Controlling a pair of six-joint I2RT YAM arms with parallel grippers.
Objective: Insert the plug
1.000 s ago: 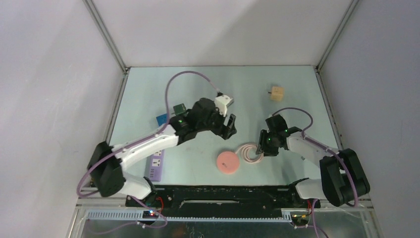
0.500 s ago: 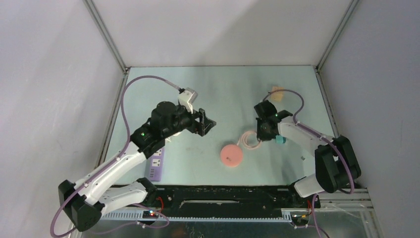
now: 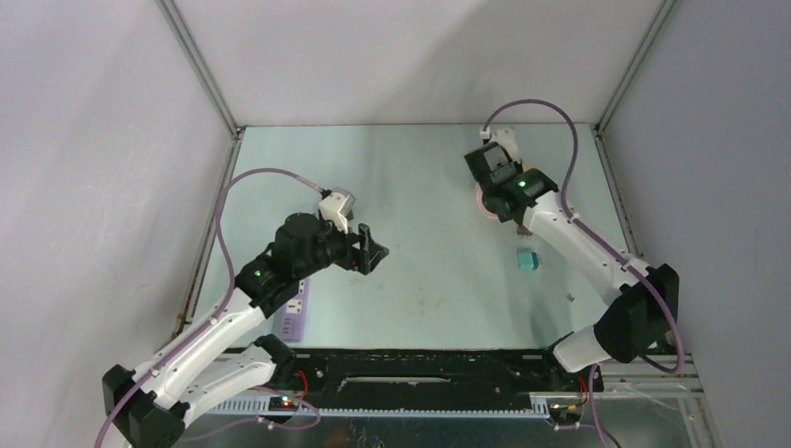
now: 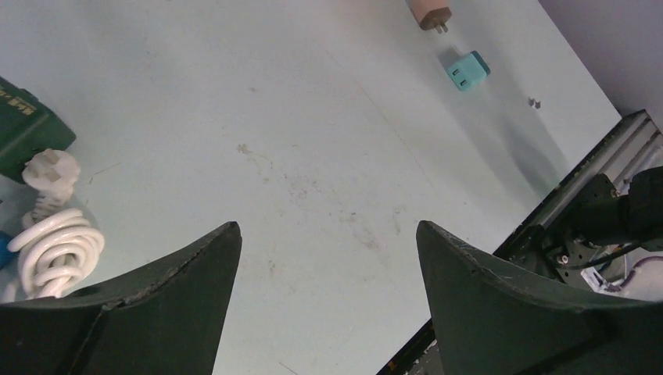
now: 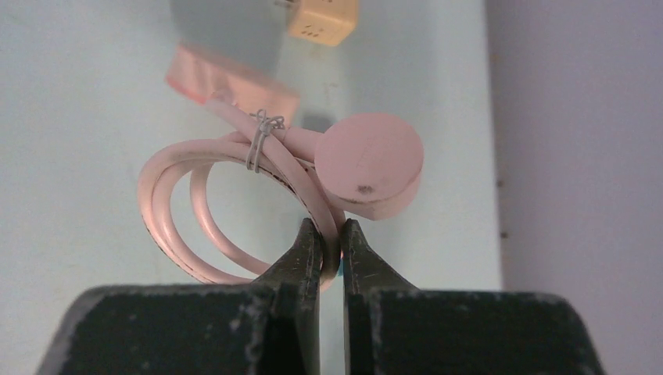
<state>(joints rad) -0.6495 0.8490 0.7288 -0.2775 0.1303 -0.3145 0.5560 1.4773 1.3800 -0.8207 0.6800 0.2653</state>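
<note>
Pink cable (image 5: 181, 153) now farther back, nipped in right gripper (image 5: 328, 234); left gripper (image 4: 327, 226) spread.

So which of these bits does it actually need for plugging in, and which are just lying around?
Probably part of the job:
- pink cable and its plug, with the cable pinched in the right gripper
- purple power strip

Just lying about:
- teal adapter
- beige cube adapter
- white coiled cable
- green box

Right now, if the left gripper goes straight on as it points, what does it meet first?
Probably bare table: nothing lies ahead of the open left gripper. The teal adapter sits farther off, right of that line.
</note>
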